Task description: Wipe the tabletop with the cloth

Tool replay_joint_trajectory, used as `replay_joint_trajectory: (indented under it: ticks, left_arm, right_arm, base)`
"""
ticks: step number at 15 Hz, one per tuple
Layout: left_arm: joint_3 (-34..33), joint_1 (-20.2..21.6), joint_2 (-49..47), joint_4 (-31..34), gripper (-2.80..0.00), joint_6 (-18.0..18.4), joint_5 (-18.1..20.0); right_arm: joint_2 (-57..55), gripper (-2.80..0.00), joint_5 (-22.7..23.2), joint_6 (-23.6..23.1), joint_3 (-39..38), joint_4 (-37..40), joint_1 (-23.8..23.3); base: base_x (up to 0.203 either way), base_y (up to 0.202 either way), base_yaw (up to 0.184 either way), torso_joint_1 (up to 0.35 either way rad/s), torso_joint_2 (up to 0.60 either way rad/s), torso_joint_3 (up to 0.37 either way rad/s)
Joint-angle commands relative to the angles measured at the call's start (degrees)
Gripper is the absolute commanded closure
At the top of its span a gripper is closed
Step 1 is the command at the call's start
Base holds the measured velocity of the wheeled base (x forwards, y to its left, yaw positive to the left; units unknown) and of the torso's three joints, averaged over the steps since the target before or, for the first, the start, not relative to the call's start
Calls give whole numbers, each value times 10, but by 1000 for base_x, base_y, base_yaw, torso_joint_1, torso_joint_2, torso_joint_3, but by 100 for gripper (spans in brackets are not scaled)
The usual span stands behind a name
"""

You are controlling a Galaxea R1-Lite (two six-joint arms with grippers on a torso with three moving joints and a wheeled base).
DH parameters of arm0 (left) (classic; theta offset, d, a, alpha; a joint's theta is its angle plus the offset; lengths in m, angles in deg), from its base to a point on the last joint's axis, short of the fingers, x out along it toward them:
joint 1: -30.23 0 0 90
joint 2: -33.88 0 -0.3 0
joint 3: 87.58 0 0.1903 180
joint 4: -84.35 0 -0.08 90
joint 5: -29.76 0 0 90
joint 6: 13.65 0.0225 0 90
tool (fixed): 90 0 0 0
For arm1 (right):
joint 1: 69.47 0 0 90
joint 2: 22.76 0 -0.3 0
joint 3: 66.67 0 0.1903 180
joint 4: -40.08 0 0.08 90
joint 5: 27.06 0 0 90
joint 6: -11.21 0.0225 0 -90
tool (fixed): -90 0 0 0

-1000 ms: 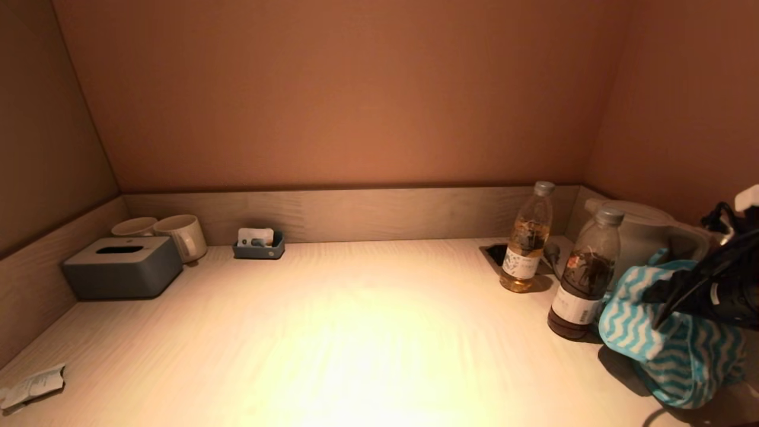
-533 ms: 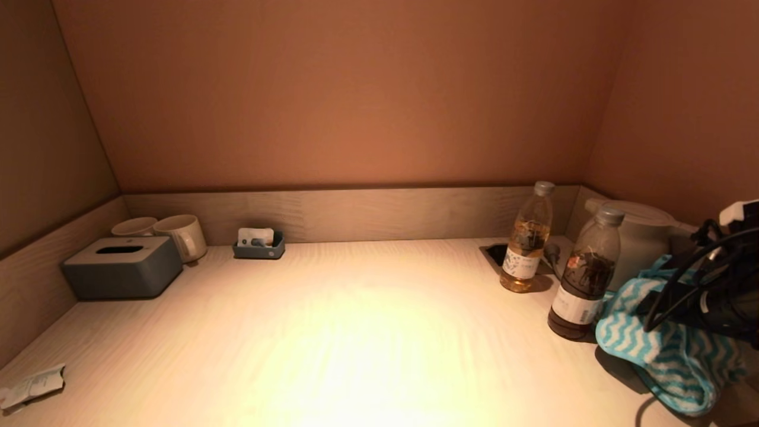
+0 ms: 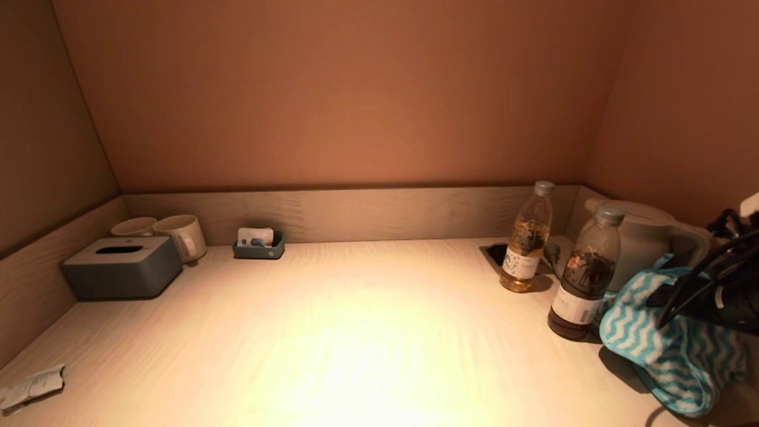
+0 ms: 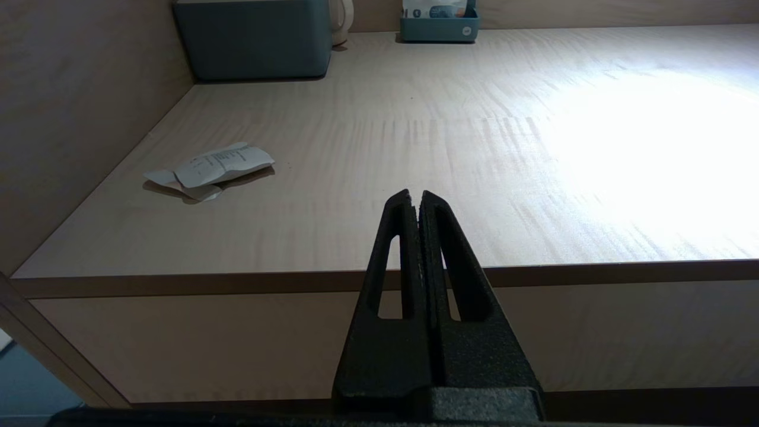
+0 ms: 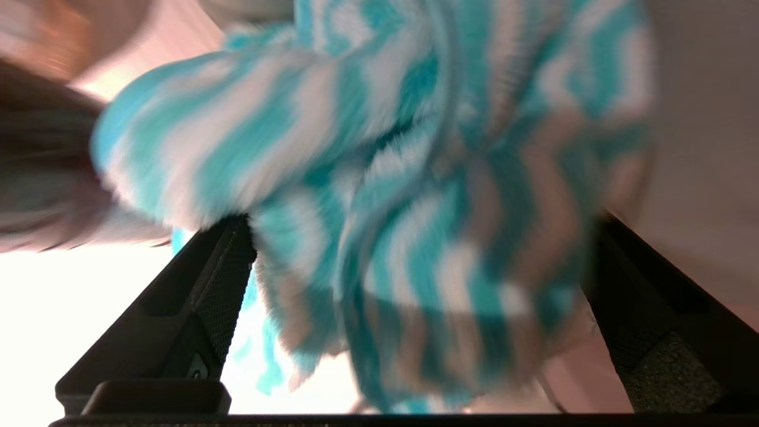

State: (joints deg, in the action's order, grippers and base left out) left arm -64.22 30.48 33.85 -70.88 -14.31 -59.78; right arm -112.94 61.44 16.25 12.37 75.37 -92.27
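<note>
Grey tissue box (image 3: 121, 267) is set at the back left, against the side wall. Two cream mugs (image 3: 181, 236) are placed just behind it. Small blue-grey tray (image 3: 258, 244) with sachets is set against the back wall. Crumpled paper slip (image 4: 209, 171) is seen near the front left edge. Two bottles (image 3: 526, 238) are stood upright at right, near a pale kettle (image 3: 637, 234), possibly plugged into the recessed socket (image 3: 493, 252).

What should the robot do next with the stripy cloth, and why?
Probably close the right gripper on the cloth and slide it left, in front of the dark bottle. The right gripper is wide open around the bunched cloth at the tabletop's right end, near that bottle, and the whole middle is unwiped.
</note>
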Motion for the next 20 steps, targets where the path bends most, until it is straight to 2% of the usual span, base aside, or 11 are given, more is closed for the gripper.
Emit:
replay_joint_trajectory:
  ticks: [1, 5, 11, 13, 16, 17, 20]
  left_arm:
    - [0, 0, 0, 0, 0, 0, 0]
    - [0, 0, 0, 0, 0, 0, 0]
    - [0, 0, 0, 0, 0, 0, 0]
    - [0, 0, 0, 0, 0, 0, 0]
    - [0, 0, 0, 0, 0, 0, 0]
    - [0, 0, 0, 0, 0, 0, 0]
    - [0, 0, 0, 0, 0, 0, 1]
  right_arm:
    - [74, -280, 5, -1, -3, 1, 2]
    - [165, -280, 27, -9, -3, 30, 12]
    - [188, -280, 42, -18, -7, 24, 12]
    - [215, -280, 93, -18, -7, 24, 12]
    - [243, -280, 129, -34, -9, 24, 12]
    - [248, 0, 145, -44, -13, 23, 12]
    - [266, 0, 191, -57, -15, 21, 12]
  base:
    - [0, 0, 0, 0, 0, 0]
    - [0, 0, 0, 0, 0, 0]
    - [0, 0, 0, 0, 0, 0]
    - [0, 0, 0, 0, 0, 0]
    - [0, 0, 0, 0, 0, 0]
    - [0, 0, 0, 0, 0, 0]
    - [0, 0, 0, 0, 0, 0]
